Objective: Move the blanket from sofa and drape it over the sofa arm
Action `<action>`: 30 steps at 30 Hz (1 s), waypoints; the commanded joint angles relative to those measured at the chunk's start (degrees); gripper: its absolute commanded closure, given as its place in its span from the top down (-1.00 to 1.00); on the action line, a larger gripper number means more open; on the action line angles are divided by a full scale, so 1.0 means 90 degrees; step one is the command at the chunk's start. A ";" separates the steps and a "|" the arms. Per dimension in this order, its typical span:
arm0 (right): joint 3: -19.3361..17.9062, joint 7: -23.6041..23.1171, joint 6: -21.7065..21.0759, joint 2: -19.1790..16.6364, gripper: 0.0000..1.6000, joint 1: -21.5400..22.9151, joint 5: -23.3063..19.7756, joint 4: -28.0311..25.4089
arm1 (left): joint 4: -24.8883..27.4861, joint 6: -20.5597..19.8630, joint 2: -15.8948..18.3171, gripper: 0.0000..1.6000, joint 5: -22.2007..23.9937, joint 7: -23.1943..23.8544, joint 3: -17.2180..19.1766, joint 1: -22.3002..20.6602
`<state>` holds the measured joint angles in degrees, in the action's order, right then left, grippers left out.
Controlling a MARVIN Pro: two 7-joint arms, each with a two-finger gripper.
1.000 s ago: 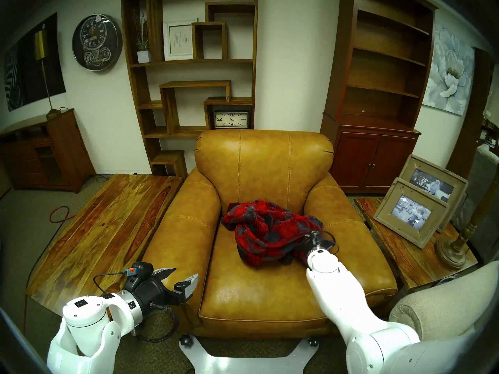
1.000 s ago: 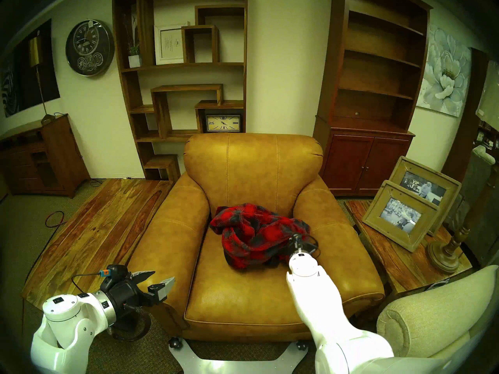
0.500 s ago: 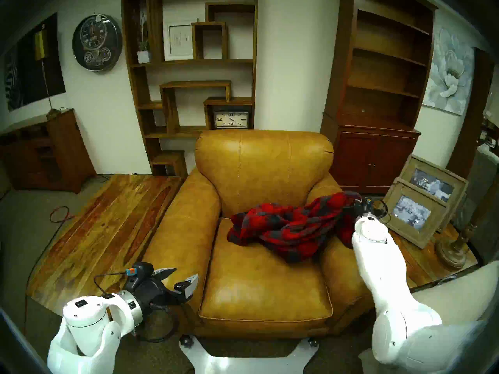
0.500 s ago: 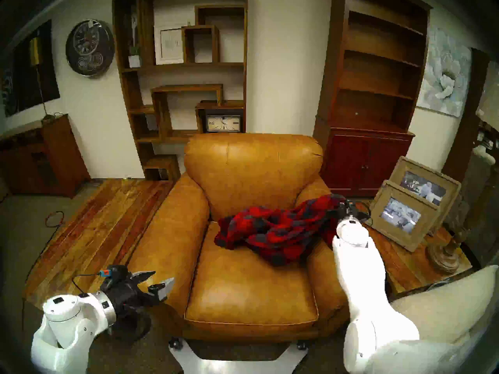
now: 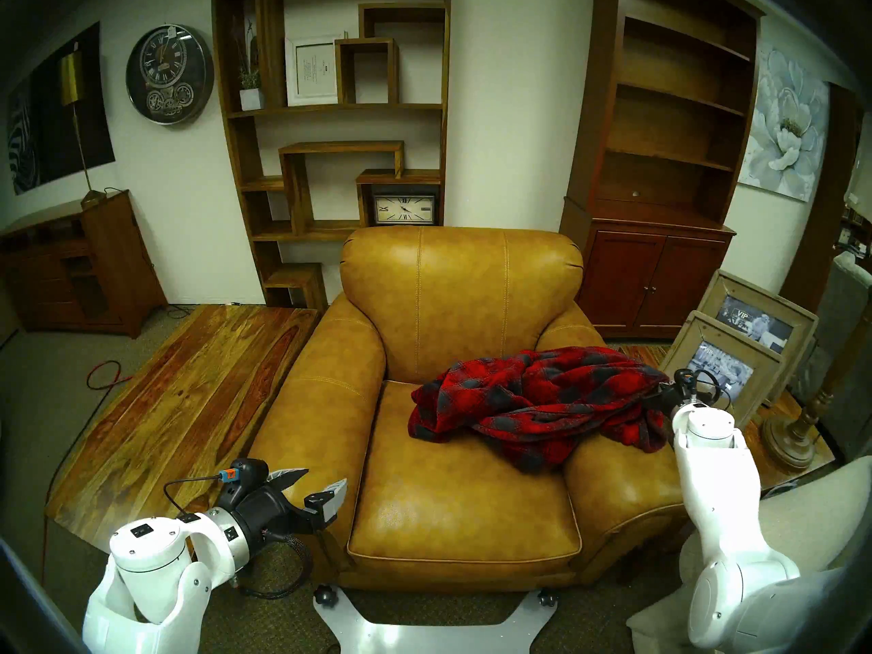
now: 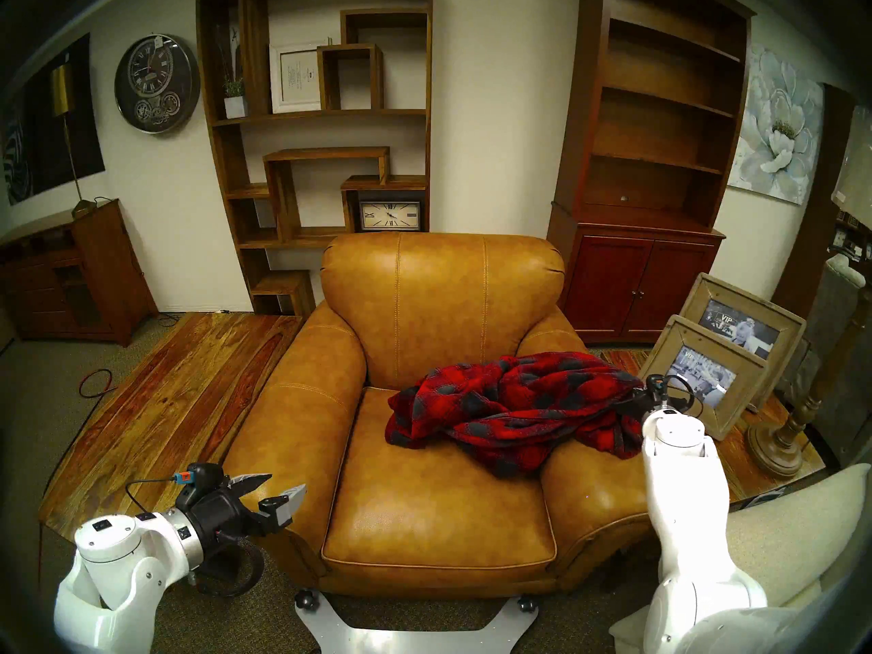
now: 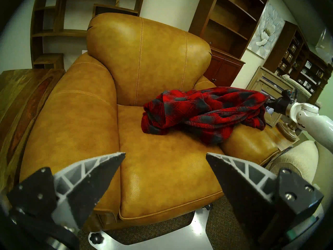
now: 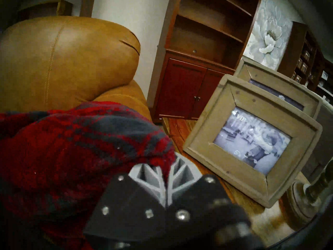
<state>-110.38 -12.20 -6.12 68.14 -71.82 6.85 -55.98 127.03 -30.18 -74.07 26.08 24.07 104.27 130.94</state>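
Note:
The red and dark plaid blanket [image 5: 542, 398] [image 6: 519, 403] [image 7: 207, 112] [image 8: 72, 150] stretches from the back of the tan leather sofa's [image 5: 462, 488] seat across its right sofa arm [image 5: 623, 478] [image 7: 250, 146]. My right gripper [image 5: 660, 389] [image 6: 634, 396] [image 8: 166, 169] is shut on the blanket's right edge, out past the arm's outer side. Part of the fabric hangs over that side. My left gripper [image 5: 314, 481] [image 7: 165, 155] stands open and holds nothing, low by the sofa's front left corner.
Two framed pictures [image 5: 722, 379] [image 8: 250, 139] lean on a wooden side table [image 5: 736, 450] just beyond my right gripper, with a lamp base [image 5: 788, 436] beside them. A beige fabric sofa arm [image 5: 792, 506] lies near right. A wooden table [image 5: 179, 403] is left of the sofa.
My right gripper has pulled the blanket from the middle of the seat up and rightward over the right sofa arm. The left arm has stayed where it was.

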 commanded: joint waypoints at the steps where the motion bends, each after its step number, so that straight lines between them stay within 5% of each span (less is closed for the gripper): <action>1: -0.0664 -0.0483 -0.0177 -0.0746 -1.00 -0.0024 0.0076 -0.0499 | 0.0088 0.0012 0.0008 1.00 -0.0007 0.0003 0.0010 -0.0005; 15: -0.1821 -0.2050 -0.0805 -0.1363 -1.00 0.0065 0.0326 -0.0923 | 0.0107 0.0012 0.0004 1.00 -0.0016 0.0015 0.0016 0.0001; 30: -0.2726 -0.4082 -0.1520 -0.2119 -1.00 -0.0069 0.0921 -0.0588 | 0.0146 0.0009 -0.0002 1.00 -0.0036 0.0015 0.0026 0.0023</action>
<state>-131.01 -43.62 -18.64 55.21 -73.30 13.43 -61.34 127.09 -30.18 -74.16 25.93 24.29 104.33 130.92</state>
